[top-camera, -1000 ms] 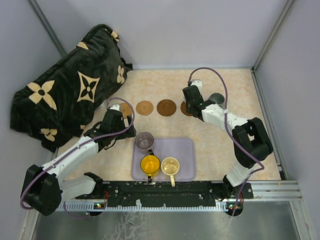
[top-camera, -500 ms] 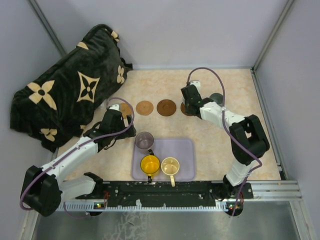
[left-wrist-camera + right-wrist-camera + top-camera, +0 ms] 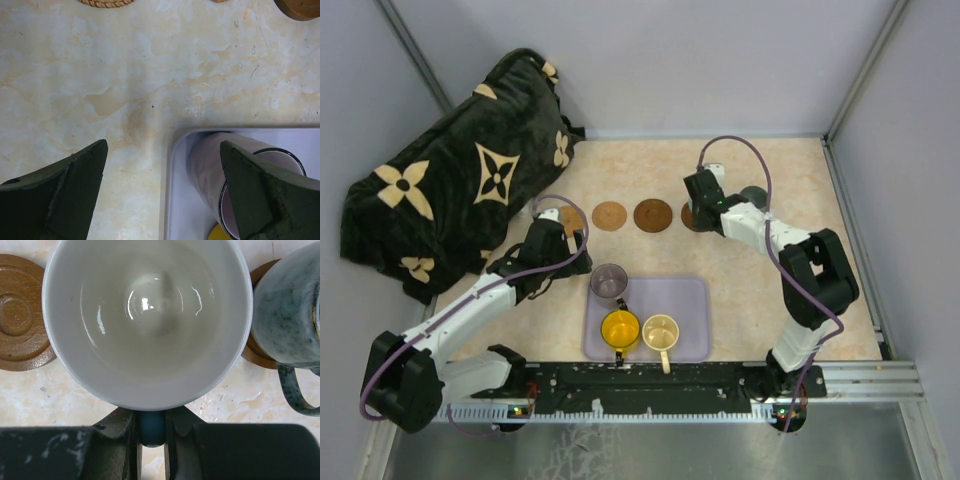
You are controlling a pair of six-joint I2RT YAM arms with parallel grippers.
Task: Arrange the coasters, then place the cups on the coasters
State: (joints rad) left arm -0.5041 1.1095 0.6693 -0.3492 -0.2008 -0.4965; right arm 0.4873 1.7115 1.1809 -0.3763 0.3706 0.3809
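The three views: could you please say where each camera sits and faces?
Top external: above and behind the bases, looking down on the table; both arms show.
Left wrist: on its arm, looking down past the open left tool at the purple cup in the tray.
Right wrist: on its arm, looking into the white cup, right tool shut on its handle.
Shared: top and left wrist both show the purple cup.

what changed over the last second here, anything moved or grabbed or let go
The right arm drew its elbow in slightly to the left, and the right gripper, shut on the handle of the white round cup, barely shifted. Nothing was grabbed or released. The left gripper stayed open by the smoky purple cup on the lavender rectangular tray. The round wooden coasters did not move.
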